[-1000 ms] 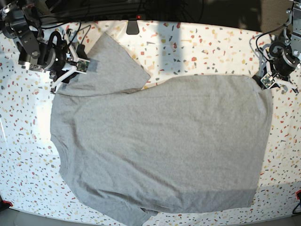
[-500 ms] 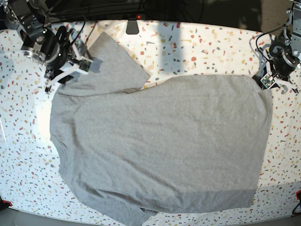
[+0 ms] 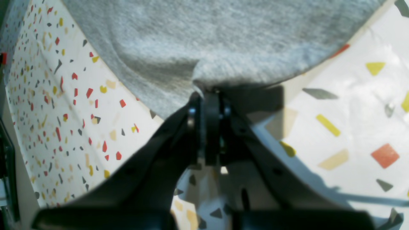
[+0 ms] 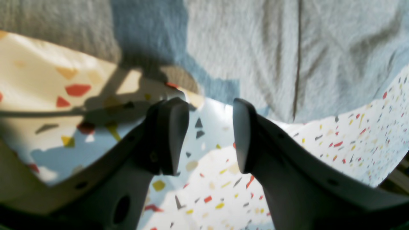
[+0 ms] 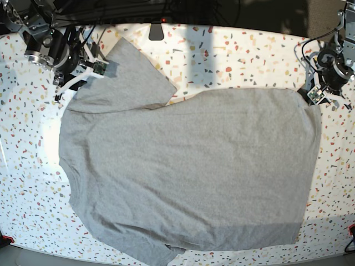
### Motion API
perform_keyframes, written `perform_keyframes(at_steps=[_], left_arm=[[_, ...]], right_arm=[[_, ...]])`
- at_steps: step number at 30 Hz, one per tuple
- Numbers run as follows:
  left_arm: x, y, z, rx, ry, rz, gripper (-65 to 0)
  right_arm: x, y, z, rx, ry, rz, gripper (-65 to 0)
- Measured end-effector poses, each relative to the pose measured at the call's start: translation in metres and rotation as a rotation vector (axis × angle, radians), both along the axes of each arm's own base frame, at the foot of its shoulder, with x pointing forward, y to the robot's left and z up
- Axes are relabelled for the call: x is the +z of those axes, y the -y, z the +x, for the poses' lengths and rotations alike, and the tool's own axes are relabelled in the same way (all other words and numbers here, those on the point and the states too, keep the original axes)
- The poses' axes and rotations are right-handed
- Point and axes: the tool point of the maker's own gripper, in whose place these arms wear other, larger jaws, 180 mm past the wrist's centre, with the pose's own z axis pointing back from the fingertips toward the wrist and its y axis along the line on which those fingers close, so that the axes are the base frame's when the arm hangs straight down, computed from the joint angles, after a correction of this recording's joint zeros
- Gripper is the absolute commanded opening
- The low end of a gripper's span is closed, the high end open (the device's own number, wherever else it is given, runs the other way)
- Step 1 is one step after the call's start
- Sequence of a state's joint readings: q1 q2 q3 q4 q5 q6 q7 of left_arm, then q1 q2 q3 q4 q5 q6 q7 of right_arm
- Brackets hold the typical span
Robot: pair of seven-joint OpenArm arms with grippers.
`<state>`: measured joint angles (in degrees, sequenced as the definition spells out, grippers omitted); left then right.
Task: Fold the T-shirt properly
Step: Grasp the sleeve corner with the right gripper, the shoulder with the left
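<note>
In the base view, the large heather-grey cotton T-shirt (image 5: 188,172) lies spread flat on the white table with coloured terrazzo specks (image 5: 233,52). It covers most of the middle of the table, and one sleeve points to the far left. Its plain side is up. The right gripper (image 5: 77,77) hangs at the far left, just beside that sleeve. The left gripper (image 5: 320,97) sits at the far right corner of the shirt.

In the left wrist view, the black jaws of the left gripper (image 3: 207,95) are pressed together on the edge of the grey T-shirt (image 3: 204,38), and the cloth bunches into a small fold there.

In the right wrist view, the jaws of the right gripper (image 4: 209,134) stand wide apart above the speckled table (image 4: 361,143) and hold nothing. The grey cloth (image 4: 287,48) lies just beyond the fingertips.
</note>
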<state>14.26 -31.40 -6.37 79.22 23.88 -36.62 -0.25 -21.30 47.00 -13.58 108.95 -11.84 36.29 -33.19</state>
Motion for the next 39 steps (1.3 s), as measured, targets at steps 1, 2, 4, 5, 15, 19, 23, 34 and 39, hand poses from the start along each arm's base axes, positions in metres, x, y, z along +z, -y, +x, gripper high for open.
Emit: perform_keyframes(at_steps=[1, 2, 4, 5, 15, 19, 23, 34, 39], left_arm=[[0.000, 0.000, 0.000, 0.000, 0.000, 0.000, -65.0], [0.000, 0.000, 0.000, 0.000, 0.000, 0.000, -65.0], [0.000, 0.000, 0.000, -0.001, 0.000, -0.001, -65.0], [0.000, 0.000, 0.000, 0.000, 0.000, -0.001, -65.0], [0.000, 0.000, 0.000, 0.000, 0.000, 0.000, -65.0], [0.001, 0.001, 0.000, 0.007, 0.001, -0.012, -65.0], [0.002, 0.003, 0.001, 0.018, 0.006, -0.037, -65.0], [0.002, 0.003, 0.002, 0.018, 0.006, -0.039, -65.0], [0.002, 0.003, 0.001, 0.018, 0.006, -0.038, -65.0]], right_arm=[[0.000, -0.002, 0.000, 0.005, 0.002, 0.012, -40.1], [-0.001, -0.002, 0.000, 0.005, 0.000, 0.016, -40.1], [-0.006, -0.004, -0.004, 0.009, -0.020, 0.019, -40.1], [-0.009, -0.003, -0.007, 0.015, -0.039, 0.016, -40.1], [-0.016, 0.004, -0.004, 0.070, -0.018, 0.001, -40.1], [-0.014, 0.002, 0.002, 0.068, 0.006, 0.016, -40.1], [-0.012, -0.007, 0.014, 0.049, 0.040, 0.042, -40.2], [-0.015, -0.024, 0.013, 0.048, 0.041, 0.099, -40.1], [-0.021, -0.019, 0.015, 0.035, 0.028, 0.111, -38.0]])
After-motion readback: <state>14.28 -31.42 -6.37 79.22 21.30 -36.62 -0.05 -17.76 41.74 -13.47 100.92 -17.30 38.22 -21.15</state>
